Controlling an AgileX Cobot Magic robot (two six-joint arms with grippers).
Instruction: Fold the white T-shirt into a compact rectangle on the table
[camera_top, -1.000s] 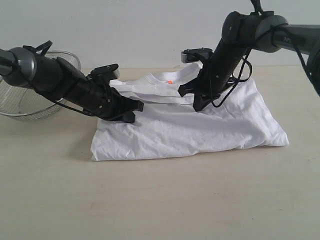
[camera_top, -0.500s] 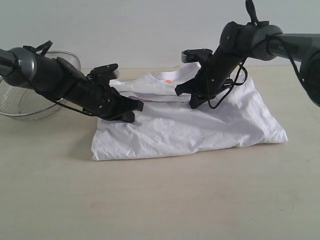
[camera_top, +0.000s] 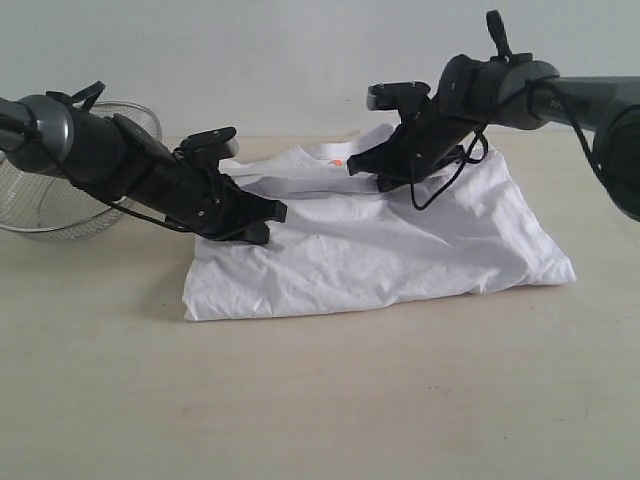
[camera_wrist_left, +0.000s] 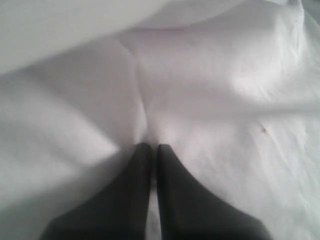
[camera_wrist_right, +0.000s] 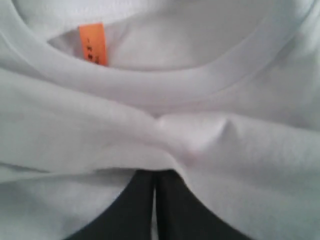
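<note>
1. You've got the white T-shirt (camera_top: 400, 250) lying mid-surface as a rough, wide rectangle. It is soft cotton, heavily wrinkled. The near edge is fairly straight and the right corner bulges out.
2. The surface (camera_top: 320, 400) is flat, pale beige and matte, with a faint grain.
3. Your left pincer (camera_top: 262, 225) sits low on the left part of the shirt, tips touching the cloth.
4. In the left wrist view its two black tapered fingers (camera_wrist_left: 125, 200) are pressed together with a thin white sliver between them. A crease runs out from the tips, so the pincer is clamped on a pinch of the shirt.
5. Your right pincer (camera_top: 360, 170) is at the far edge by the neckline, held higher than the left one. Cloth rises to it in a ridge.
6. In the right wrist view its black fingers (camera_wrist_right: 185, 215) are closed on a bunched fold just beside the collar (camera_wrist_right: 160, 82). The collar is a thick, rounded, ribbed band.
7. The orange neck tag (camera_wrist_right: 93, 44) is a smooth narrow strip inside the collar; its small dark print is unreadable. In the exterior view it shows only as a tiny orange spot.
8. The steel mesh bowl (camera_top: 40, 205) is round, made of fine wire mesh you can see through. It stands at far left behind your left arm, apart from the shirt.
</note>
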